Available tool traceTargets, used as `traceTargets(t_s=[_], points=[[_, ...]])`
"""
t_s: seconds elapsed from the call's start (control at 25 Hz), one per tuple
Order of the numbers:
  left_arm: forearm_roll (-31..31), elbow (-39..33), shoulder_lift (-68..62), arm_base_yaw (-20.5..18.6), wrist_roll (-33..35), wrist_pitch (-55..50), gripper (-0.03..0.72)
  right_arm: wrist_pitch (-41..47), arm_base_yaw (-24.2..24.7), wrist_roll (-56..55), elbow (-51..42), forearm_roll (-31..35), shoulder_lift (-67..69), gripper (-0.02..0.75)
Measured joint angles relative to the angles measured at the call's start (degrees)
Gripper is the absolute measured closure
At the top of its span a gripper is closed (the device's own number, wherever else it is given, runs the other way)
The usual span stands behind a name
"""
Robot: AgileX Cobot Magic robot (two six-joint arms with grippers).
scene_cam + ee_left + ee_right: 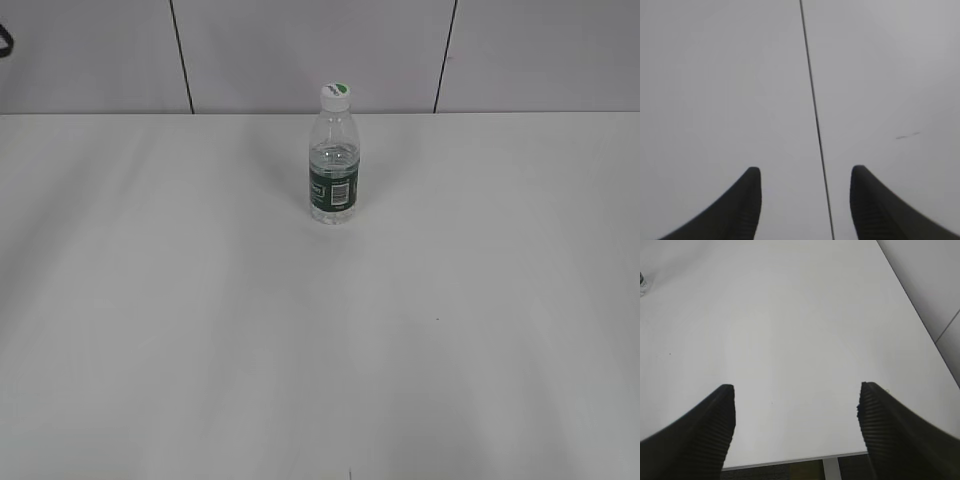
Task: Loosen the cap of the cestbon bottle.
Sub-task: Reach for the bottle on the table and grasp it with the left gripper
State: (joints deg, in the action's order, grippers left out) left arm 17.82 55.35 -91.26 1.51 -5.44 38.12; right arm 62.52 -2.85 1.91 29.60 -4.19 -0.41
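Observation:
The cestbon bottle (334,165) stands upright near the back middle of the white table, clear with a dark green label and white barcode. Its white cap (335,96) with a green mark sits on top. A sliver of the bottle shows at the far left edge of the right wrist view (642,284). Only a bit of my left gripper shows at the top left edge of the exterior view. My left gripper (805,172) is open and empty, facing a plain grey surface with a dark seam. My right gripper (796,390) is open and empty above the table's near edge.
The white table (320,330) spreads wide around the bottle. A grey panelled wall (300,50) with dark seams stands behind it. The table's front edge and a white leg (830,467) show in the right wrist view.

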Motion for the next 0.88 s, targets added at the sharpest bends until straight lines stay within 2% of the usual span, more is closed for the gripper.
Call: traceTargets(t_s=[0.36,0.72,0.88], points=[[14.7,7.8,-16.3,0.0,-10.3,11.1,0.329,0.0,0.0,0.0,0.0,0.0,0.0,0.151],[32.9,8.2,-24.0,0.0,-20.9,18.3,0.329,0.0,0.0,0.0,0.0,0.0,0.0,0.151],[39.4,8.2,-26.5,0.1,-23.1,23.2,0.329,0.0,0.0,0.0,0.0,0.0,0.0,0.151]])
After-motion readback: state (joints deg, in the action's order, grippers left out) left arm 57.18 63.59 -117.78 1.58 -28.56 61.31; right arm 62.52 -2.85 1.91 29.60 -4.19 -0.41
